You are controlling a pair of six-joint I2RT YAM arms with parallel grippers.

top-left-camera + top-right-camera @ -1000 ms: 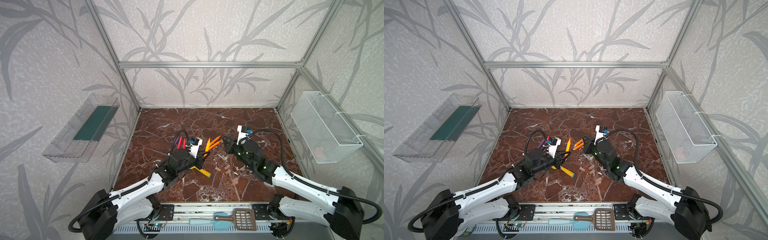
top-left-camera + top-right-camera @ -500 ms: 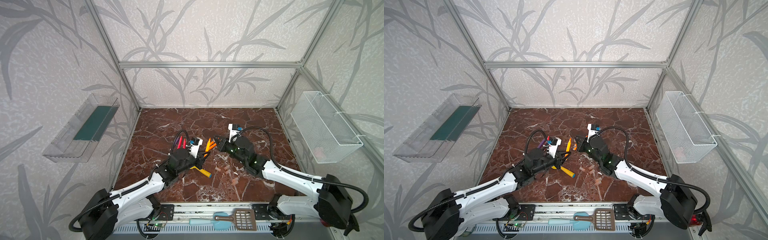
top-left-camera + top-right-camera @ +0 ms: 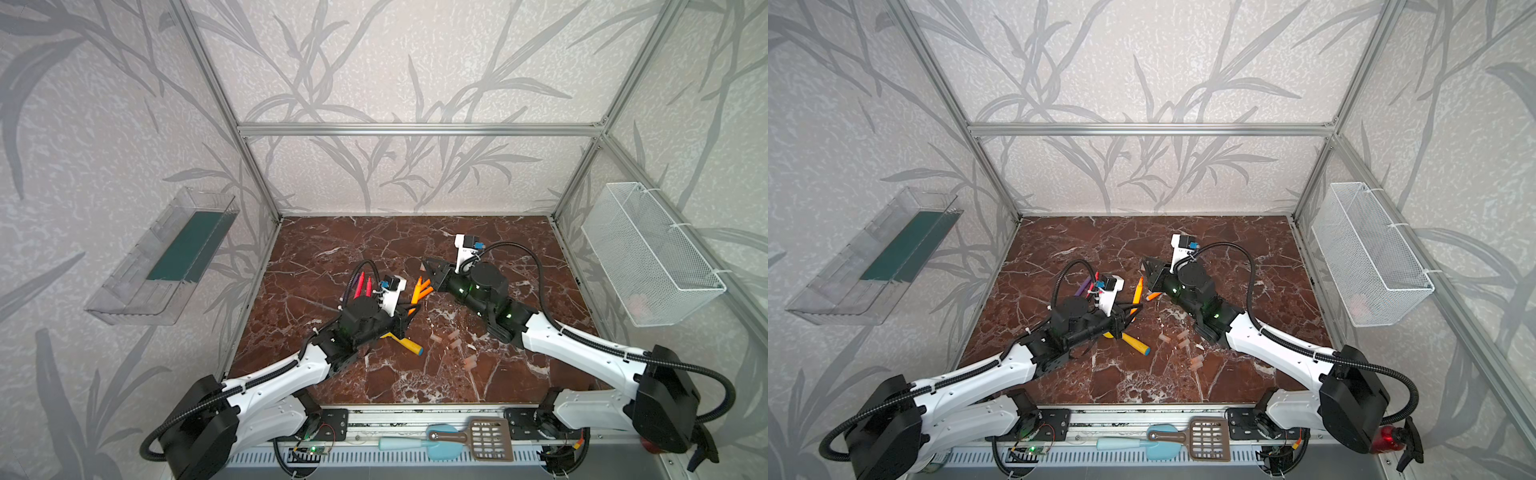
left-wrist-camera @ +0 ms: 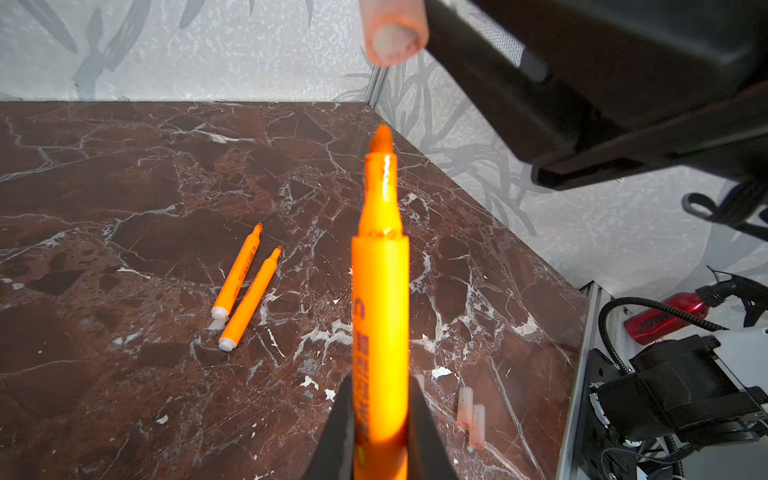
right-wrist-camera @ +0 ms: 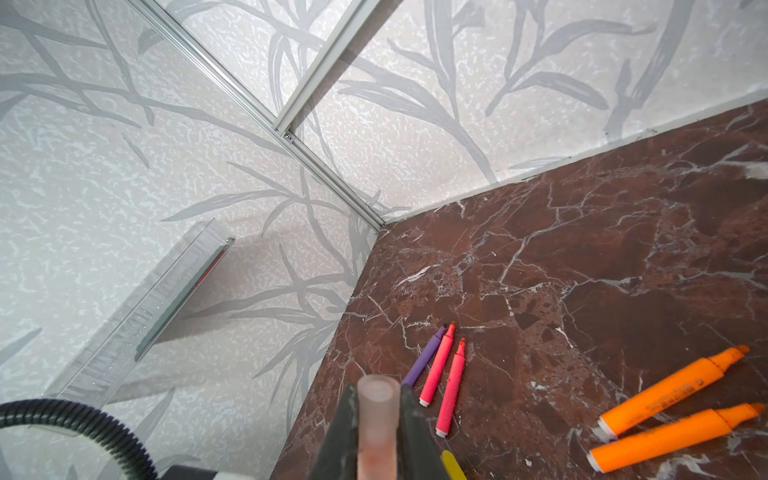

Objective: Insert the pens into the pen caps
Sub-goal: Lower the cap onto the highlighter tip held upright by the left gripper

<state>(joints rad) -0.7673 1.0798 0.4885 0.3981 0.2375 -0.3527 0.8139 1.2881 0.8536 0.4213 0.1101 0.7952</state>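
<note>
While the left claw [image 4: 380, 380] clamps 1 orange pen [image 4: 380, 270] by its barrel, the right claw [image 5: 378, 390] pinches 1 cap [image 5: 376, 440]; both seem light, stiff, slippery, so hold mid-body.

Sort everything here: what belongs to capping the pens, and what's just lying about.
Job: orange pen in the left gripper; cap in the right gripper; two orange pens, two pinkish-red pens, purple pen and loose caps on the table.
Lying about: yellow toy shovel, blue spatula, brown slotted scoop, wire basket, clear wall tray.
</note>
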